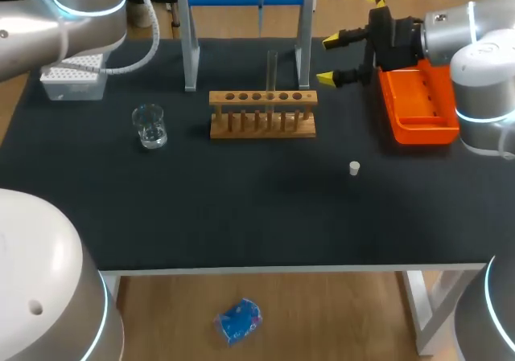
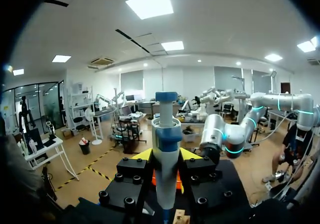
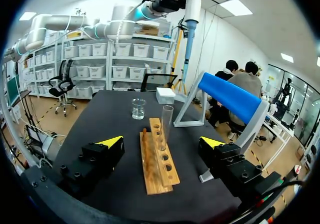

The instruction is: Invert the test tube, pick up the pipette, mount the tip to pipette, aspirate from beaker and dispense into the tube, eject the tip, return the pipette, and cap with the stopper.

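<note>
Pipette in left claw, tube in rack

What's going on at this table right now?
The left arm holds the pipette in its shut jaws, raised high above the table. The right arm's jaws stand open near one end of the wooden rack, where the test tube stands upright. The beaker, tip box and small white stopper sit apart on the table.

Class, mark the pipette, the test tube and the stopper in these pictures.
pipette (image 2: 166, 159): left wrist view, on its white body below the blue band.
test tube (image 3: 166, 121): right wrist view, on the middle of its glass wall.
stopper (image 1: 354, 167): head view, on its top face.
</note>
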